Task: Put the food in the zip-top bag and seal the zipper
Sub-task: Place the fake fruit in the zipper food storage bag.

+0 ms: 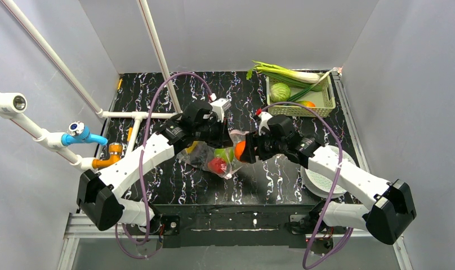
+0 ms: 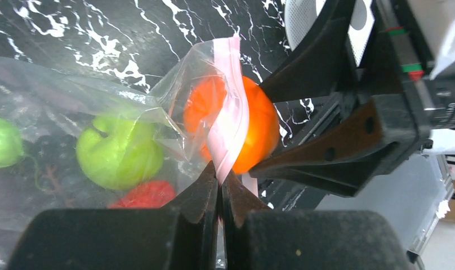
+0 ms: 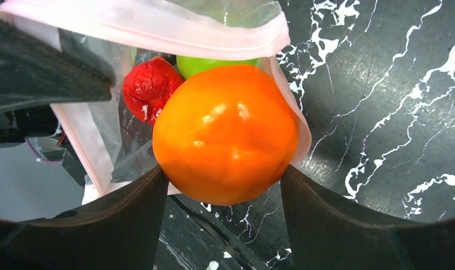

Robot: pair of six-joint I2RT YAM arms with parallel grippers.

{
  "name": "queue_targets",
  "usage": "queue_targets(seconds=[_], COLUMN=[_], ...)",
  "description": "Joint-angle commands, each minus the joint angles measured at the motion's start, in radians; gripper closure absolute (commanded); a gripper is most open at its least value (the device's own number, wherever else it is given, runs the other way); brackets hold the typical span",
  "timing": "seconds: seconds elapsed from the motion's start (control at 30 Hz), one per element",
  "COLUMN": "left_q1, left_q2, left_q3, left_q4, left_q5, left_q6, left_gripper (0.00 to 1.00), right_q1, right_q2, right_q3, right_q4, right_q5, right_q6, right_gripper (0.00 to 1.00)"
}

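The clear zip-top bag [image 1: 209, 159] lies at the table's middle, its mouth facing right. Inside are a green fruit [image 2: 121, 152], a red fruit [image 2: 146, 194] and another green piece [image 2: 0, 140]. My left gripper [image 2: 221, 177] is shut on the pink zipper strip [image 2: 231, 112] and holds the mouth's edge up. My right gripper [image 3: 222, 174] is shut on an orange fruit [image 3: 228, 132], held at the bag's mouth and partly under the pink strip [image 3: 157, 25]. The red fruit [image 3: 149, 87] and green fruit [image 3: 214, 63] lie just left of it. In the top view the orange fruit [image 1: 240, 150] sits between the two grippers.
A pale green mesh basket [image 1: 326, 101] at the back right holds a leek [image 1: 287, 73], a green cabbage [image 1: 280, 91] and an orange piece [image 1: 307, 103]. A white round disc [image 1: 321, 179] lies under my right arm. White pipes with a blue valve [image 1: 79, 134] stand at the left.
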Motion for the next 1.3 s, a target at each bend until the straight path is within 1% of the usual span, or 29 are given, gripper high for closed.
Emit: queue_targets(seconds=[0.0,0.2,0.4,0.57,0.73,0.83,1.0,1.1,1.17,1.2,1.27], left_q1=[-0.010,-0.037,-0.075,-0.077,-0.090,-0.100,-0.099,-0.100,-0.099,-0.099,-0.099], left_q2=[0.015,0.047,0.057,0.041,0.033,0.060,0.056,0.040,0.033,0.032,0.033], left_q3=[0.003,0.015,0.018,0.015,-0.009,-0.008,0.012,0.012,0.011,0.010,0.010], left_q4=[0.012,-0.002,-0.012,-0.006,0.032,0.026,-0.012,-0.022,-0.022,-0.022,-0.024], left_q5=[0.083,0.099,0.085,0.079,0.090,0.097,0.053,0.015,0.002,-0.001,-0.005], left_q6=[-0.025,-0.023,-0.018,-0.020,-0.044,-0.067,-0.047,-0.031,-0.027,-0.025,-0.023], left_gripper=[1.00,1.00,1.00,1.00,1.00,1.00,1.00,1.00,1.00,1.00,1.00], right_q1=[0.003,0.003,0.003,0.003,0.001,-0.004,-0.021,-0.032,-0.032,-0.032,-0.032], right_q2=[-0.024,0.001,-0.010,0.012,0.035,0.043,0.039,0.048,0.059,0.062,0.058], right_q3=[-0.039,-0.055,-0.108,-0.125,-0.154,-0.168,-0.191,-0.179,-0.158,-0.152,-0.146], right_q4=[0.123,0.150,0.202,0.244,0.283,0.285,0.297,0.297,0.291,0.290,0.289], right_q5=[0.034,0.052,0.097,0.082,0.085,0.110,0.114,0.092,0.075,0.068,0.052], right_q6=[0.051,0.086,0.114,0.136,0.154,0.163,0.185,0.188,0.186,0.185,0.182], right_gripper=[0.97,0.97,0.97,0.97,0.97,0.97,0.97,0.94,0.90,0.87,0.76])
